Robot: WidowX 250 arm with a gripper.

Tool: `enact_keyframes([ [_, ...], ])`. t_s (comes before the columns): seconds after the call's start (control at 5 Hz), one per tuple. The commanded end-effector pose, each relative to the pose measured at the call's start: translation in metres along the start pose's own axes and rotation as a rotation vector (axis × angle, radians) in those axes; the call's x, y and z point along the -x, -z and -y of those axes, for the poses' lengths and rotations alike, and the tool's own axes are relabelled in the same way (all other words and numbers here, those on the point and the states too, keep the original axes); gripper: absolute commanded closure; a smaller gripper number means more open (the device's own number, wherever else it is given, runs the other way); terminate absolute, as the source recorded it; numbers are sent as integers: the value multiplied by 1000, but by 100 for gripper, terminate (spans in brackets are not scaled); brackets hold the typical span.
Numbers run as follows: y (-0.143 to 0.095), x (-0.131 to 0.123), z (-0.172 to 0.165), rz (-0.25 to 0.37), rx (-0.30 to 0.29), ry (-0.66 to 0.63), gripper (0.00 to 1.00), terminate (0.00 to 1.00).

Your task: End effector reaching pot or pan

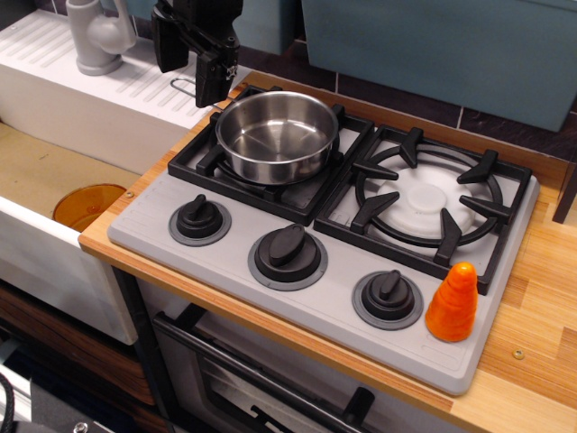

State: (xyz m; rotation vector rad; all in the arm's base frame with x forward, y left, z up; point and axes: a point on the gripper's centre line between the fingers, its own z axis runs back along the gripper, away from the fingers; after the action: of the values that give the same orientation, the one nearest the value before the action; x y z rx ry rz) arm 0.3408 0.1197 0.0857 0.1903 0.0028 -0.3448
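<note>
Arm enters from the top edge, far left of the stove; the black boxy wrist hangs down with its two straight black fingers pointing downward and slightly toward the near right. Tool (193,65): fingers stand apart with a visible gap, released, nothing between them; no contact with any object can be confirmed. Round shiny stainless steel saucepan (277,135) sits upright on the left black burner grate (203,161) of the grey toy stove top (311,302), empty inside. Its thin wire-loop handle (184,87) projects to the far left, over the white ribbed drainboard (54,86), and lies just beside the lower fingertip; whether they touch cannot be told. Pan body lies to the near right of the tool, close by. Right burner grate (428,194) bare. Orange cone-shaped object (453,303) stands at the near right corner of the stove top. Orange bowl (87,206) rests in the sink, near left. Wooden table (532,298) carries the stove.
</note>
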Motion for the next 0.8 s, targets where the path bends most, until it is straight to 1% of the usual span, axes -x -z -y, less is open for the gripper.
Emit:
enact_keyframes([
  [0.0, 0, 0, 0, 0, 0, 0, 0, 0],
  [0.2, -6, -11, 19, 0, 26, -45, 0, 0],
  [0.4, -14, -26, 44, -17, 38, -115, 0, 0],
  [0.6, -20, -33, 58, -25, 47, -150, 0, 0],
])
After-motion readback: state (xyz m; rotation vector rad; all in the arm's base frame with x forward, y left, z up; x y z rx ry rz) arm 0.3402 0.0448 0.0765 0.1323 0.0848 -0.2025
